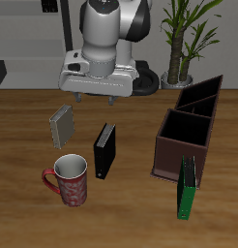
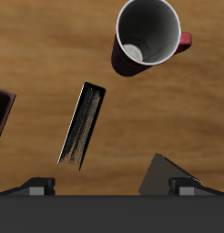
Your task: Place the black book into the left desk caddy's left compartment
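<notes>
The task is barely begun, I judge: the black book stands untouched on the table, near the mug and well apart from the left desk caddy. The gripper hangs above, holding nothing; it gapes wide. Grasping, carrying and placing all remain.

Exterior camera: set high before the table, facing back toward the robot's base, taking in the whole tabletop from some way off. Wrist camera: on the gripper, looking straight down, close above the wood. Shared ground: black book, mug, grey book.
</notes>
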